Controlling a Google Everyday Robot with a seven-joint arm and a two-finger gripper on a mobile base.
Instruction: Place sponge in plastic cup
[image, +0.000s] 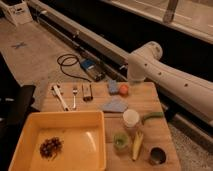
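Observation:
The sponge (113, 87), a small thick blue block, lies at the back of the wooden table (146, 98) and touches a red ball (123, 89) on its right. The plastic cup (121, 141), short and translucent green, stands near the front edge beside the yellow tray. My white arm (165, 75) reaches in from the right. Its gripper (134, 76) hangs at the table's back edge, just above and right of the ball, apart from the sponge. Nothing is in it.
A blue-grey cloth (115, 105) lies mid-table. A white-topped container (131, 120), a dark metal cup (157, 156), a yellow item (137, 145) and a green one (151, 116) crowd the cup. A yellow tray (70, 119) fills the front left. Utensils (74, 95) lie behind it.

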